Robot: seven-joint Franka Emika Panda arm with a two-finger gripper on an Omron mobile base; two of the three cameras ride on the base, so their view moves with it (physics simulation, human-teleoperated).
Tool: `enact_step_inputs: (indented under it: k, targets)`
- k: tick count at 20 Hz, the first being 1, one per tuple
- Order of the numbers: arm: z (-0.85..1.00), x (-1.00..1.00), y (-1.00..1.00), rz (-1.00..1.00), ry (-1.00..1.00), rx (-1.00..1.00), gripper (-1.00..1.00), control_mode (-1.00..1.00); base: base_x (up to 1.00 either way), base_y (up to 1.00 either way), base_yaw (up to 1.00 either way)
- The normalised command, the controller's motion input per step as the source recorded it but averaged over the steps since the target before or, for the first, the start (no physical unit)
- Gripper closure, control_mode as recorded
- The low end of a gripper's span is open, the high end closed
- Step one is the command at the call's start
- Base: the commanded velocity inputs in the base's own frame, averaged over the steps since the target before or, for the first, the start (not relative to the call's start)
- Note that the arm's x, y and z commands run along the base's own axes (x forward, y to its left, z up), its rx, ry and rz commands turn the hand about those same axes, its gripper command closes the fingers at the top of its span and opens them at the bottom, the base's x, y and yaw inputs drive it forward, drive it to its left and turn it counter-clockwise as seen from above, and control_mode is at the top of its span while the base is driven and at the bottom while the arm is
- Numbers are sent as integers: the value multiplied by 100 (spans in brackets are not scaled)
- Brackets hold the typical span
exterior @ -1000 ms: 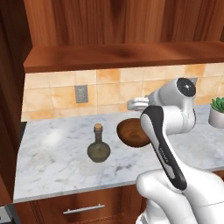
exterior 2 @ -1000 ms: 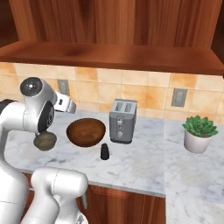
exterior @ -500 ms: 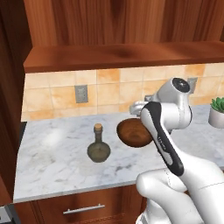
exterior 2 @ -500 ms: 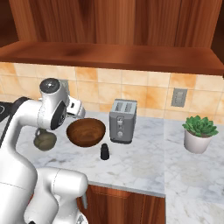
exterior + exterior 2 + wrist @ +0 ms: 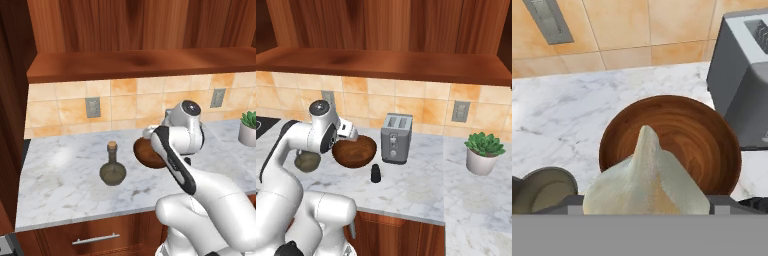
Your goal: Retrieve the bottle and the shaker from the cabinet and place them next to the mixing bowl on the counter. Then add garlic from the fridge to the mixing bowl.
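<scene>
Hand view: my claw (image 5: pixel 646 210) clamps the pale garlic bulb (image 5: pixel 646 180) above the brown wooden mixing bowl (image 5: pixel 677 135); releasing off-centre could bounce it onto the marble worktop (image 5: pixel 562 115).

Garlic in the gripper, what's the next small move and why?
Probably ease forward and lower a little, then release. The hand view shows the garlic held in the gripper at the near rim of the mixing bowl, not yet over its middle.

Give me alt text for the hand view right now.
A pale garlic bulb sits gripped in the hand, just short of a brown wooden mixing bowl on the marble counter. A grey toaster stands at right, the bottle at lower left, tan tiles behind.
</scene>
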Motion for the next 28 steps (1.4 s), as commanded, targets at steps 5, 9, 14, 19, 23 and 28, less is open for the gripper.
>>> enact_step_inputs:
  k: [5,9,14,19,23,28]
  targets:
    - [-37,39,-8,0,6,-2,100,-100,0,0,0]
    - [-37,34,-14,0,12,-3,100,-100,0,0,0]
    - [-35,35,-6,0,15,-5,100,-100,0,0,0]
    - [-37,36,-3,0,16,-4,100,-100,0,0,0]
    - [-38,32,-5,0,12,-1,100,-100,0,0,0]
    - [-32,27,-6,0,8,0,100,-100,0,0,0]
